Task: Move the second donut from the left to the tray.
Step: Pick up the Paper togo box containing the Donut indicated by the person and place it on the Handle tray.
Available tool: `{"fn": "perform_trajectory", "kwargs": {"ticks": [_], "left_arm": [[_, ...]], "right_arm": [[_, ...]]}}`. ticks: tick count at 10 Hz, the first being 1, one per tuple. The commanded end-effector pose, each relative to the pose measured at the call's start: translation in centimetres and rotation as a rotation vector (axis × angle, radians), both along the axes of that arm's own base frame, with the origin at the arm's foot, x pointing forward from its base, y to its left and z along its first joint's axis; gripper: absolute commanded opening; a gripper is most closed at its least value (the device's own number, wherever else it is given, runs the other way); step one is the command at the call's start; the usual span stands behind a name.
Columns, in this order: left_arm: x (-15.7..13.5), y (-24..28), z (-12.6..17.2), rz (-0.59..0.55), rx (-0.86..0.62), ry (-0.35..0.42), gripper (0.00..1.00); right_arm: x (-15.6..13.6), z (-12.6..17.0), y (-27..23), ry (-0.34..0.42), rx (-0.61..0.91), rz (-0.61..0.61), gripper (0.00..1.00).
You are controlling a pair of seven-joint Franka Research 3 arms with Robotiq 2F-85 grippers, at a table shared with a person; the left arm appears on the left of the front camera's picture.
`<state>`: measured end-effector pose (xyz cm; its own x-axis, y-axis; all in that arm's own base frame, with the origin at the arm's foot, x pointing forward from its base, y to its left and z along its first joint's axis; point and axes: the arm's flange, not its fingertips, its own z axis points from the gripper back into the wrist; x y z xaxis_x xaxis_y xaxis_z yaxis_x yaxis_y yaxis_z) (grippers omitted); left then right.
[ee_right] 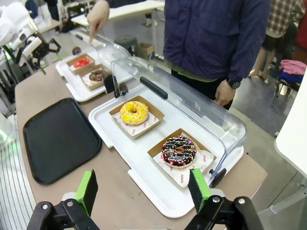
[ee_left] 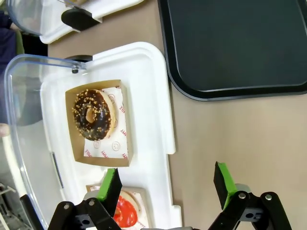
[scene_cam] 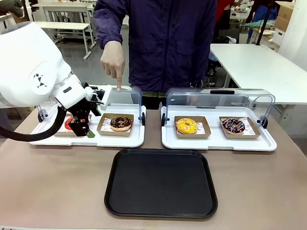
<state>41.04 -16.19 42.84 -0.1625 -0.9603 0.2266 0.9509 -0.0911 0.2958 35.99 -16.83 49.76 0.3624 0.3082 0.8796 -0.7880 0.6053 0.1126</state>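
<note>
Now, left claw (ee_left: 167, 173) spread wide, empty, near chocolate donut (ee_left: 92, 114), right claw (ee_right: 141, 177) spread, empty.

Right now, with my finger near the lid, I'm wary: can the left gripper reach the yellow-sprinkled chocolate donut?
Probably yes: the lid is tipped back, the donut lies uncovered, the open left gripper hovers close.
</note>
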Motion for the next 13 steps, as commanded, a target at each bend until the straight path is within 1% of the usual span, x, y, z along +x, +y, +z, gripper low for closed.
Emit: {"fn": "perform_trajectory", "kwargs": {"ticks": [1,2,3,4,6,9,13], "left_arm": [[2.1,-0.4,-0.5,-0.001,0.011,0.027,1.00],[4.1,-0.5,-1.2,0.015,0.013,0.057,1.00],[5.4,-0.5,-1.8,0.049,0.037,0.065,1.00],[6.7,-0.4,-2.7,0.059,0.044,0.079,1.00],[8.2,-0.7,-4.5,0.073,0.089,0.078,1.00],[9.5,-1.1,-6.9,0.032,0.089,0.084,1.00],[11.0,-0.7,-8.6,0.048,0.094,0.098,1.00]], "right_arm": [[0.3,0.0,0.0,-0.040,0.015,0.007,1.00],[0.3,0.0,0.0,-0.040,0.015,0.007,1.00],[0.3,0.0,0.0,-0.040,0.015,0.007,1.00],[0.3,0.0,0.0,-0.040,0.015,0.007,1.00],[0.3,0.0,0.0,-0.040,0.015,0.007,1.00],[0.3,0.0,0.0,-0.040,0.015,0.007,1.00],[0.3,0.0,0.0,-0.040,0.015,0.007,1.00]]}}
